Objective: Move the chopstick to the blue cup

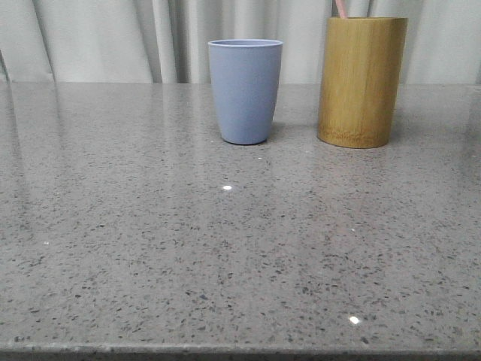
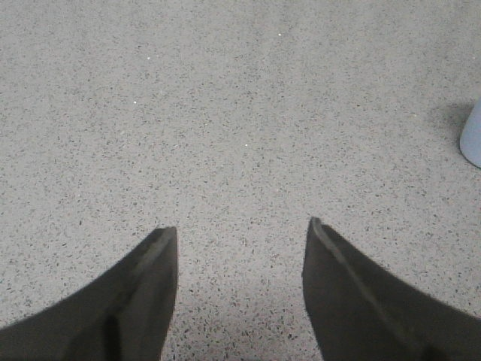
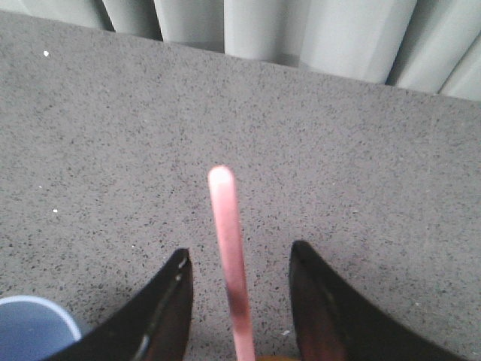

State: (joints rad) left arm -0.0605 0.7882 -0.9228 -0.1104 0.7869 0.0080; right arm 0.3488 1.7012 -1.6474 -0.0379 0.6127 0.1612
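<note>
The right gripper (image 3: 239, 259) is hanging above the bamboo holder (image 1: 361, 81) near the table's (image 1: 225, 256) far edge, its jaws parted with the chopstick (image 3: 229, 248) rising between them, untouched by either. The step in hand appears to be the grasp: the jaws should be closing squarely on the upper shaft, then lifting straight up so the stick is clearing the holder's rim before crossing to the blue cup (image 1: 245, 90), which is standing just beside it. The chopstick is showing as a thin, pale pink, round-tipped stick. The left gripper (image 2: 240, 248) is idling open over bare table.
</note>
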